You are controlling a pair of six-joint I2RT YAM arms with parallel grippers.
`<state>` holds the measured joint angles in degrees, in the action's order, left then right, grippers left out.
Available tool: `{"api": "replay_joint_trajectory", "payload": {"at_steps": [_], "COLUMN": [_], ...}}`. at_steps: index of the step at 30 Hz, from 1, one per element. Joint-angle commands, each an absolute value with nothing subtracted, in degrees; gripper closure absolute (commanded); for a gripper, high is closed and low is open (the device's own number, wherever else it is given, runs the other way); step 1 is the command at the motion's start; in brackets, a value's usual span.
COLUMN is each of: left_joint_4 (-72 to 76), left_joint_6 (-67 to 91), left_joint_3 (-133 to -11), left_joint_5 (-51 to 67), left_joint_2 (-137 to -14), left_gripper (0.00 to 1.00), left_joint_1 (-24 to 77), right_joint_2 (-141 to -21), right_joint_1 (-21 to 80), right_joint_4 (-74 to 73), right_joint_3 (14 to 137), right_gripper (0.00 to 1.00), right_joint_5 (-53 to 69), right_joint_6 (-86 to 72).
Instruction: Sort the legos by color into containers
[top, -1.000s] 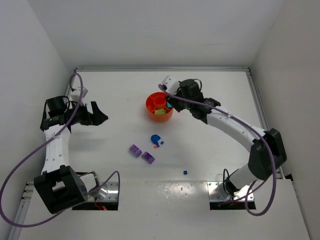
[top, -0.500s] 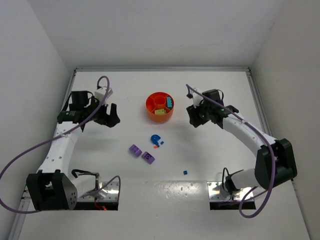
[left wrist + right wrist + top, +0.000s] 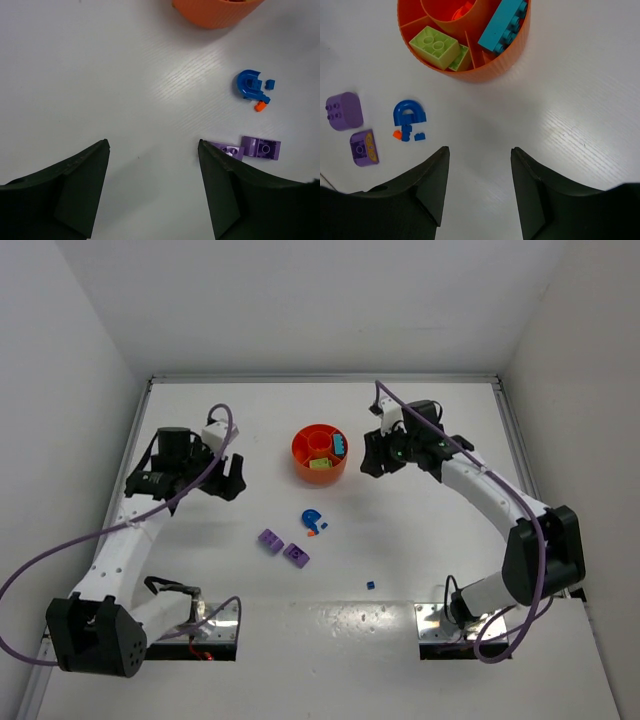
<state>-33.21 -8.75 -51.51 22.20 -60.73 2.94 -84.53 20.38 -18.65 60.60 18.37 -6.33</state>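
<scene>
"Holding anything?"

"No. My left end effector (image 3: 152, 145) gapes wide and my right end effector (image 3: 480, 150) narrower, both empty. The bowl (image 3: 215, 12) is cut off at the frame edge. A purple lego (image 3: 225, 149) on the tabletop (image 3: 100, 60) half hides behind my finger (image 3: 240, 200)."

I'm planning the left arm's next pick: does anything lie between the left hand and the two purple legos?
Nothing visible does. Only bare table separates the left hand from the purple legos; the blue arch lies farther on, nearer the bowl.
</scene>
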Motion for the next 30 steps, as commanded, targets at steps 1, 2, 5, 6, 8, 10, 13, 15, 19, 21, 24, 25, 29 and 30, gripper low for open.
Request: {"api": "replay_joint_trajectory", "payload": {"at_steps": [1, 2, 5, 6, 8, 10, 13, 15, 19, 21, 24, 25, 29, 30], "left_joint_4": [-31.9, -32.4, -34.7, -34.7, -35.5, -36.1, -36.1, -36.1, -35.3, -33.8, -32.0, -32.0, -30.8, -30.8], "left_joint_6": [-10.6, -11.4, -15.8, -16.6, -17.4, -17.4, -16.8, -16.3, -14.1, -11.4, -8.2, -7.7, -5.6, -5.0], "left_joint_3": [-51.9, -52.5, -52.5, -52.5, -52.5, -52.5, -52.5, -52.5, -51.9, -51.4, -51.4, -51.4, -51.9, -51.9], "left_joint_5": [23.2, 24.1, 25.8, 25.8, 25.8, 26.5, 27.7, 28.2, 24.9, 23.7, 24.5, 24.5, 25.8, 25.8], "left_joint_2": [-60.7, -60.7, -61.3, -61.3, -61.3, -61.8, -61.8, -61.8, -61.8, -61.8, -61.8, -61.8, -61.8, -61.8], "left_gripper": [0.24, 0.24, 0.26, 0.26, 0.27, 0.29, 0.30, 0.35, 0.39, 0.39, 0.34, 0.32, 0.29, 0.29], "left_joint_1": [6.6, 7.5, 10.7, 11.2, 11.9, 11.9, 11.9, 11.9, 11.9, 11.1, 7.9, 7.0, 3.3, 2.1], "right_joint_2": [-83.6, -82.4, -80.6, -79.6, -78.3, -76.6, -75.9, -75.9, -74.8, -74.8, -76.5, -77.5, -81.2, -82.1], "right_joint_1": [20.5, 20.5, 20.5, 20.5, 20.5, 20.5, 21.0, 21.5, 23.5, 25.8, 29.9, 31.3, 39.3, 42.6], "right_joint_4": [-18.3, -18.3, -19.9, -20.6, -20.6, -21.2, -22.2, -24.2, -26.1, -27.5, -30.1, -30.9, -34.5, -35.1], "right_joint_3": [60.7, 59.9, 57.0, 56.5, 54.4, 52.7, 52.0, 51.5, 51.5, 52.8, 55.4, 56.8, 59.8, 59.9], "right_gripper": [0.47, 0.47, 0.47, 0.47, 0.47, 0.51, 0.60, 0.66, 0.67, 0.67, 0.67, 0.67, 0.68, 0.68], "right_joint_5": [20.5, 20.5, 22.1, 22.1, 25.4, 29.8, 34.2, 35.9, 35.9, 35.3, 34.7, 34.2, 33.6, 33.6], "right_joint_6": [-6.9, -5.6, -2.8, -2.3, -1.5, 1.0, 4.9, 8.2, 13.6, 17.3, 23.2, 24.8, 34.0, 35.8]}}
